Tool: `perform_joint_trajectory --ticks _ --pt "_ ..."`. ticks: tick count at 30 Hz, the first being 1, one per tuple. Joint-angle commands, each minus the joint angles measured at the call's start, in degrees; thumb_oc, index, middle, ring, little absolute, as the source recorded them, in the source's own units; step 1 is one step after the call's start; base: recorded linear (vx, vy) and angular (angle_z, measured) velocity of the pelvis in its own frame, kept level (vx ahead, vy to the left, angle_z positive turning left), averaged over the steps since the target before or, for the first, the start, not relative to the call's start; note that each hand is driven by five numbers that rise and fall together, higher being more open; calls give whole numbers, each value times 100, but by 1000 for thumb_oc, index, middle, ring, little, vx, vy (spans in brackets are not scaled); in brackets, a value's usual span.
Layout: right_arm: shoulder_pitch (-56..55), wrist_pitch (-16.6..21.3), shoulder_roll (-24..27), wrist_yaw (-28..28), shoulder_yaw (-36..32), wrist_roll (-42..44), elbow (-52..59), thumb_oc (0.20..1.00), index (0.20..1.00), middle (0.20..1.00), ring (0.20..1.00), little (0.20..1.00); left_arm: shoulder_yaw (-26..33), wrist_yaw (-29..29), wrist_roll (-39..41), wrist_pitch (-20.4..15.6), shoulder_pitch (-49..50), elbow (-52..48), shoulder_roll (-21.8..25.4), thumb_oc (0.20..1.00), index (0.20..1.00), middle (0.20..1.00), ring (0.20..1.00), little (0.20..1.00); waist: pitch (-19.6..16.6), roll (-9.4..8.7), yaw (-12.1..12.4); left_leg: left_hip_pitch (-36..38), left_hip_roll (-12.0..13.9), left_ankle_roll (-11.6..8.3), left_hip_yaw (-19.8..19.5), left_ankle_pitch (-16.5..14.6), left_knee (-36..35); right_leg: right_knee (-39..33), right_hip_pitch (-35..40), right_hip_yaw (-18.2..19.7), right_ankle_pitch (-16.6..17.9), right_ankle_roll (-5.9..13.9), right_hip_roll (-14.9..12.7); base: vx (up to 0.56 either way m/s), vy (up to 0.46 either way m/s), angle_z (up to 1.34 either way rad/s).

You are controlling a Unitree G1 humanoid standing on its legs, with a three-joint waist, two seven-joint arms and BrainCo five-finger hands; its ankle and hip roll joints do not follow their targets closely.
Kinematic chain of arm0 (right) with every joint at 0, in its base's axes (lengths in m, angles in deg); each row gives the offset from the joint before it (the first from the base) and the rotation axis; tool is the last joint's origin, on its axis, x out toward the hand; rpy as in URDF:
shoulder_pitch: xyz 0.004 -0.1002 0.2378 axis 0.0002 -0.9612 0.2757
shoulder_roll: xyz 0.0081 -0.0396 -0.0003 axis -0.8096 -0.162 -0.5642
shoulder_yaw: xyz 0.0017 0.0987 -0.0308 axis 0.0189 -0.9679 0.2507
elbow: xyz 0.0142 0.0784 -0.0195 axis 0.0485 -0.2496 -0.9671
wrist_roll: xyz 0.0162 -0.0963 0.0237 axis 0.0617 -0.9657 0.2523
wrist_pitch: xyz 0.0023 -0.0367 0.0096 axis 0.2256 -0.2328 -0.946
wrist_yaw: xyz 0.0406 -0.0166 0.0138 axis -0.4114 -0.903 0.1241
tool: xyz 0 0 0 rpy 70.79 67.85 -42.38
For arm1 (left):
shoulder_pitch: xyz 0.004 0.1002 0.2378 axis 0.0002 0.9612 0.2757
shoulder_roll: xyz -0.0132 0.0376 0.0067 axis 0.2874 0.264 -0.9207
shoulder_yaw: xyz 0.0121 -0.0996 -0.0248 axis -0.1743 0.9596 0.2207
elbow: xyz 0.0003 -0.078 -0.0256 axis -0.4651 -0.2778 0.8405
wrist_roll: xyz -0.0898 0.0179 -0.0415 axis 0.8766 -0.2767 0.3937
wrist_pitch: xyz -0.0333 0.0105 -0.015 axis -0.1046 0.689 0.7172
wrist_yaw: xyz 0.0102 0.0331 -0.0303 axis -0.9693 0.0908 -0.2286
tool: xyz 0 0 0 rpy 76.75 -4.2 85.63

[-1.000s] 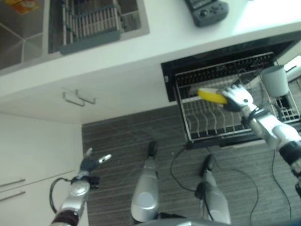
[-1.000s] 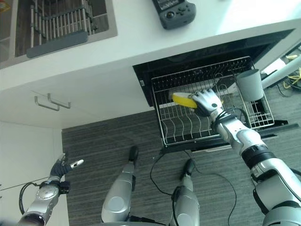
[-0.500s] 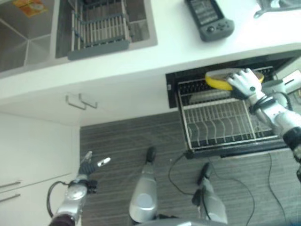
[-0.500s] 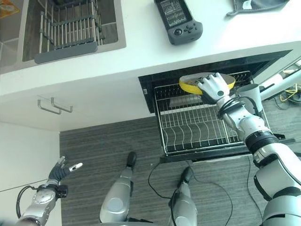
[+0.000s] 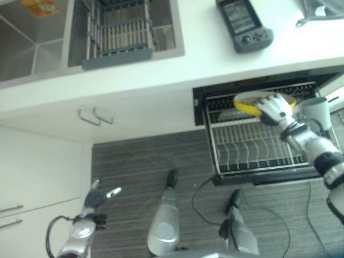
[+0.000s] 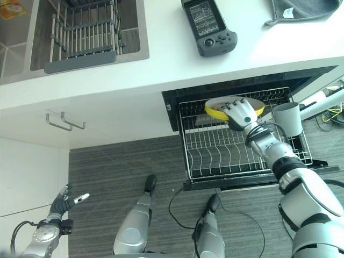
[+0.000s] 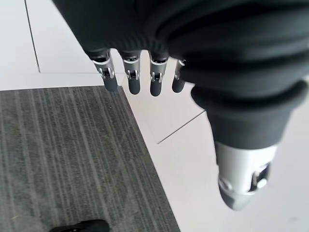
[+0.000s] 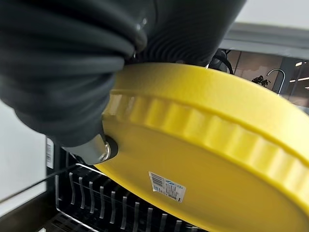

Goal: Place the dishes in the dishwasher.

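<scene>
The right hand [image 6: 240,113] has carried the yellow dish [image 6: 219,107] from low over the middle of the dishwasher rack [image 5: 252,148] a second ago up toward the rack's back edge, under the lip of the kitchen counter, and in the last half second it has eased slightly forward again; the camera has shifted a little too, so part of that is the view moving. The dish is clearly not seated yet, so my reading is that the hand is lining it up with a slot among the wire tines just before letting go. The hand is grasping the dish: in the right wrist view the thumb [image 8: 94,150] presses the fluted side of the rim while the dark cover lies over the top, and the dish hangs tilted above the tines, clear of them as far as I can tell. It is a shallow, bright yellow dish with a scalloped outer wall, a smooth underside and a small white sticker on the base. A grey cup [image 6: 287,118] stands at the rack's right end. The left hand [image 5: 97,198] hangs low by the white cabinets, fingers relaxed and spread, holding nothing
</scene>
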Motion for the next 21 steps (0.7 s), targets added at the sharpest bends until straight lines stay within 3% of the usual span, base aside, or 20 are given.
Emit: perform_joint_trajectory --ticks 1,15,21 --pt "573 23 354 -365 359 -76 -25 200 200 200 200 200 -419 -252 1 -222 -311 0 218 1000 1000 1000 1000 1000 57 86 242 -250 -231 302 -311 -302 -11 15 393 64 -377 577 -221 0 0 0" --pt "837 223 119 -179 564 147 -290 200 200 200 200 200 -507 -382 129 -269 -393 -160 218 1000 1000 1000 1000 1000 333 206 302 -482 -302 297 -483 -196 -11 15 113 33 -285 554 -226 0 0 1" --pt "950 284 124 460 663 492 -498 200 200 200 200 200 -553 -329 206 -295 -447 -317 234 1000 1000 1000 1000 1000 459 316 293 -572 -359 294 -521 -146 -11 15 -42 29 -226 558 -260 0 0 0"
